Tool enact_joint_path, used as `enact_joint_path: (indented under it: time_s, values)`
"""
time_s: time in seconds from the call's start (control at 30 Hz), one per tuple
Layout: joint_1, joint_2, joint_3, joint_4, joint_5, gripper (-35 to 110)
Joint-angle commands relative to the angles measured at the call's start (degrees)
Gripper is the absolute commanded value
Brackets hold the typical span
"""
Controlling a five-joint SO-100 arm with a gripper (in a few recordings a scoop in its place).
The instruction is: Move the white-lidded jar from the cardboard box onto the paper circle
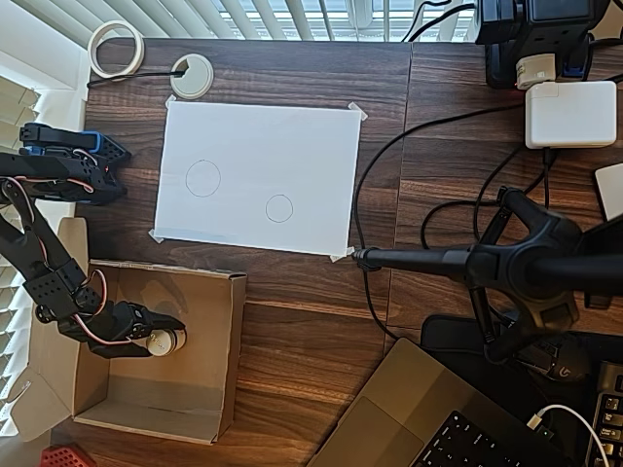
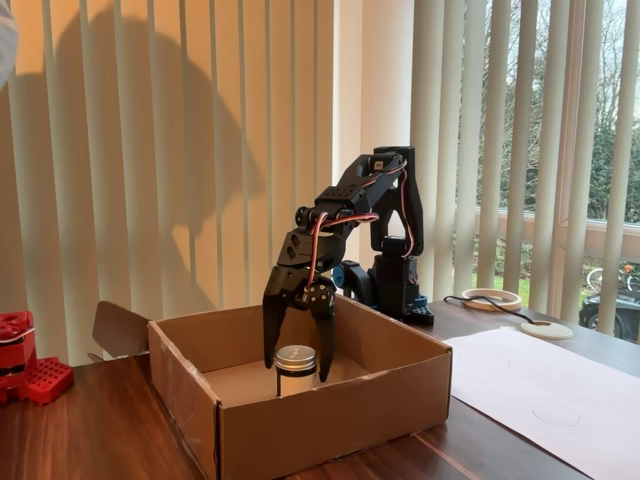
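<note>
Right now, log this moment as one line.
tool open, astride jar | jar upright in box | small circle bare

This looks like a home office or study desk set by a window. A dark wood-grain desk (image 1: pixel 311 321) carries a laptop (image 1: pixel 438 428) at the near right, a white power adapter (image 1: pixel 569 114) with cables at the far right, and a black stand (image 1: pixel 526 263) holding a boom. Pale vertical blinds (image 2: pixel 150 150) hang along the far side, and through them in the fixed view, trees show outside at the right.
</note>
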Motion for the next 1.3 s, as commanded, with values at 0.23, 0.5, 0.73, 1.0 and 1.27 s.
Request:
enact_joint_path:
  time_s: [0.23,0.5,0.73,1.0,1.27]
  values:
    - [0.53,2.46,-2.37,0.44,0.79,28]
    - [0.18,2.55,-2.64,0.09,1.32,23]
    - [-1.32,5.89,-2.90,-1.23,5.01,18]
    - [-5.10,13.45,-5.71,-1.58,10.11,16]
    - [-10.28,24.17,-10.37,0.44,14.41,15]
